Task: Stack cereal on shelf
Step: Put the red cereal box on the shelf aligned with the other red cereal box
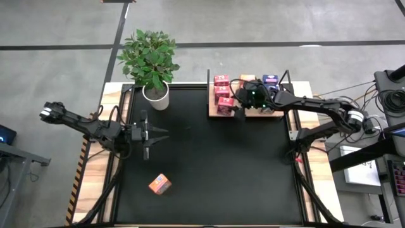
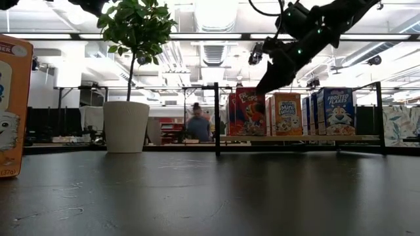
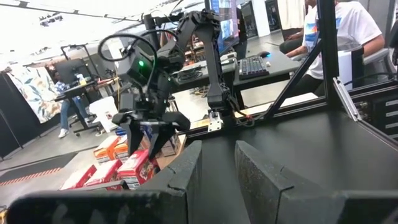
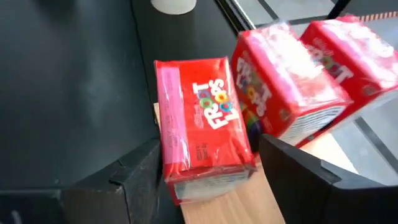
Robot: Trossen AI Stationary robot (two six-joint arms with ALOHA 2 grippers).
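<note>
The light-wood shelf stands at the table's far right. Three red cereal boxes sit in a row at its left end, with orange boxes and blue boxes beside them. My right gripper hangs open just above the nearest red box, one finger to each side of it and neither touching. That box rests on the shelf board. One more orange box lies on the black table near its front left. My left gripper hovers open over the table's left side.
A potted plant stands at the table's far left, just left of the shelf. Thin black posts rise at the shelf's ends. A person shows in the room behind the table. Black tabletop lies between the shelf and the lone orange box.
</note>
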